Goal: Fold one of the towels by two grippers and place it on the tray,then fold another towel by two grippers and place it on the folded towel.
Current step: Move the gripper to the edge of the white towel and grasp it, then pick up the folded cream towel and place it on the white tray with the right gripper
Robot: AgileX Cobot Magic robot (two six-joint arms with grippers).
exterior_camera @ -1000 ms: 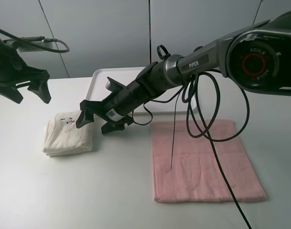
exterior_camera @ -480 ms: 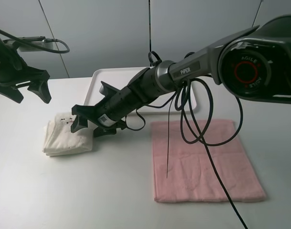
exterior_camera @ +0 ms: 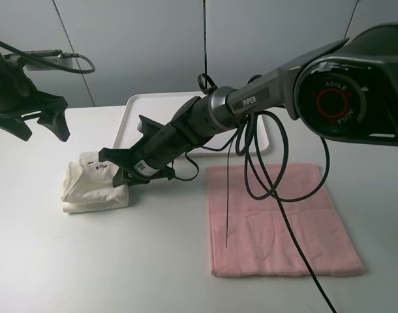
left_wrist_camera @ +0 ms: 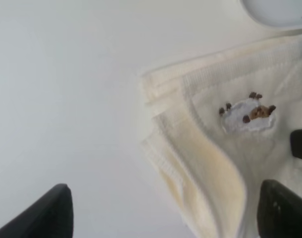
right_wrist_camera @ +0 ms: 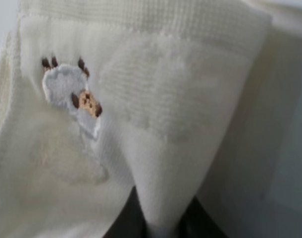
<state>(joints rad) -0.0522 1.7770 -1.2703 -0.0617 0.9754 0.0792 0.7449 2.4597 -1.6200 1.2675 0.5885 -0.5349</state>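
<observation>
From the high camera, the right gripper (exterior_camera: pixel 118 171) is reaching across the middle of the bench (exterior_camera: pixel 140 261) and pinching the raised edge of the folded cream towel (exterior_camera: pixel 88 190), which is lying toward the bench's left side, just in front of the tray's near left corner. The tray (exterior_camera: pixel 139 104) is sitting at the far edge of the bench, partly hidden behind the arm. The pink towel (exterior_camera: pixel 277 222) is lying flat and unfolded on the right half of the bench, with black cables (exterior_camera: pixel 264 176) hanging over it. The left gripper (exterior_camera: pixel 41 129) is hovering above the far left of the bench with its jaws spread wide, touching nothing. In the left wrist view, the two fingertips (left_wrist_camera: pixel 48 214) are standing far apart, only the right one over the cream towel, whose printed motif (left_wrist_camera: pixel 247 115) is facing up, and a corner of the tray is showing beyond it. In the right wrist view, the jaws are pressing together on a lifted fold of the cream towel, which is peaking up between them beside the motif.
</observation>
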